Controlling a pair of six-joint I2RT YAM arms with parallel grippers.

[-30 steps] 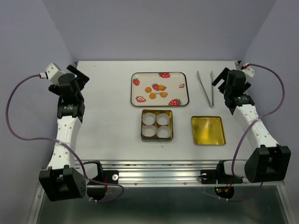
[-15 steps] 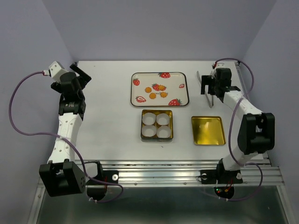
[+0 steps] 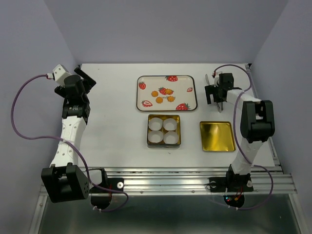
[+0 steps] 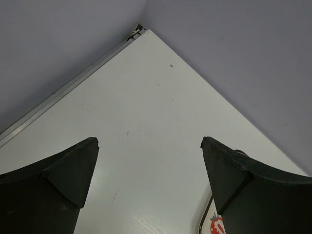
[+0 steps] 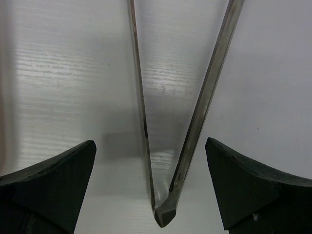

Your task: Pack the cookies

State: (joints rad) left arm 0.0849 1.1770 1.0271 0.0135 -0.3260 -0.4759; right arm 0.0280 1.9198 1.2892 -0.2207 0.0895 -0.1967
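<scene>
— White table, lilac walls. Where are the cookies?
— On the strawberry tray at the back. The tin of paper cups sits just in front, with the gold lid to its right.
— And the claws?
— The right gripper is spread wide, straddling the tongs (their joined end lies between its fingers). The left gripper is parted too, grasping nothing, near the far-left corner.

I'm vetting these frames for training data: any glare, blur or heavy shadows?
Top external: soft, even light and sharp, with only a bright sheen on the gold tray. Right wrist: the tongs are in focus, but the glossy table reflects streaky glare, and a soft shadow lies between their arms. Left wrist: evenly lit, faint glare at the bottom.
</scene>
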